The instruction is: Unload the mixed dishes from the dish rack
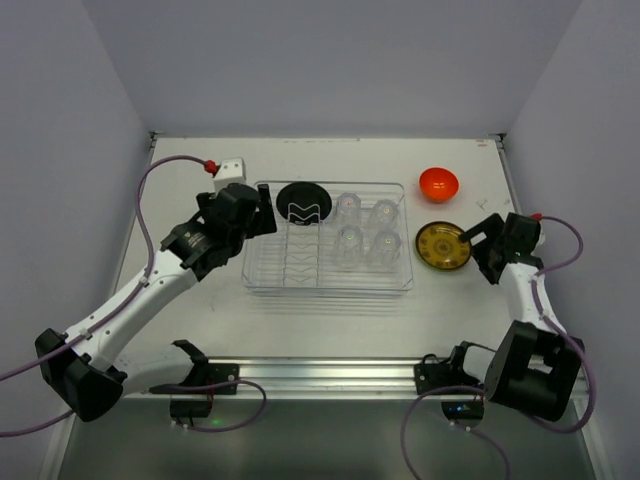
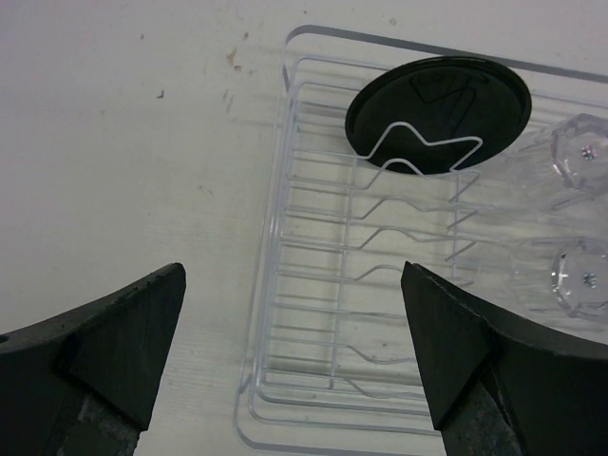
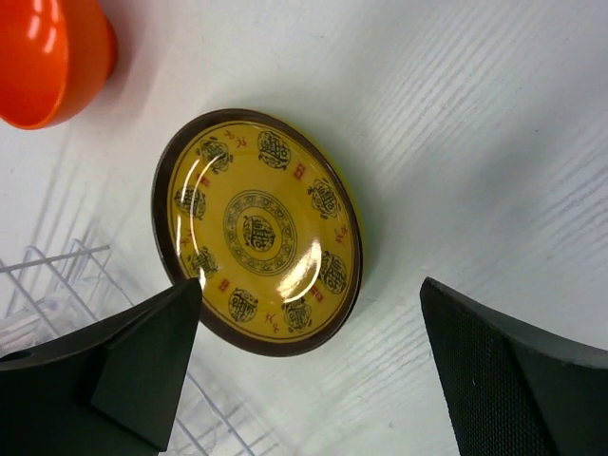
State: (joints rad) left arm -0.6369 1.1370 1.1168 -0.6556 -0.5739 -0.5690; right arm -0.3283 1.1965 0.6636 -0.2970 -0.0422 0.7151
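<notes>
Ahead of my left jaws, spread wide and empty, one clear dish rack point(image 1: 285, 270) holds one black plate point(image 1: 304, 203) and four clear tumblers point(image 1: 347, 243). Before my right jaws, also wide and empty, lies one yellow plate point(image 3: 258, 233), with one orange bowl point(image 3: 43, 57) just past it. Both sit outside the rack on the white tabletop point(image 1: 330, 325). Pale grey walls point(image 1: 330, 60) enclose three sides.

The dish rack point(image 2: 281, 142) is cut off at the left wrist view's right edge, as are two tumblers point(image 2: 581, 150) inside it; the orange-red bowl point(image 3: 38, 57) near the rack is cropped in the right wrist view.
</notes>
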